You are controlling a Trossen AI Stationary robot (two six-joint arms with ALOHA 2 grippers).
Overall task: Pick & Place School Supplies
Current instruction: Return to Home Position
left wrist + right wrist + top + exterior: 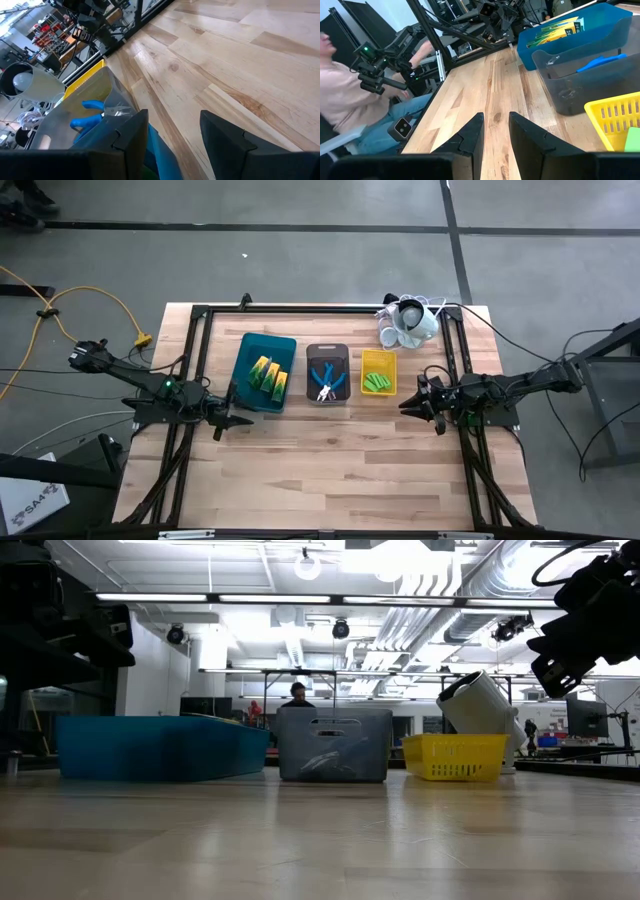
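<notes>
Both grippers hang over the wooden table [330,470], fingers apart and gripping nothing: the left gripper [232,420] at the teal tray's [250,345] near corner, the right gripper [415,402] just beside the yellow tray [378,355]. Beyond them, printed boxes [268,376] lie in the teal tray, blue-handled pliers [326,380] in the grey tray [327,348] between, and green sticks [378,383] in the yellow tray. A white lamp with a cord sits at the far edge.

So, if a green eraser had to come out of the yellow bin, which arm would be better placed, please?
Right. The right gripper hangs open and empty just beside the yellow bin holding the green erasers; the left gripper sits by the teal bin, with the grey bin between.
</notes>
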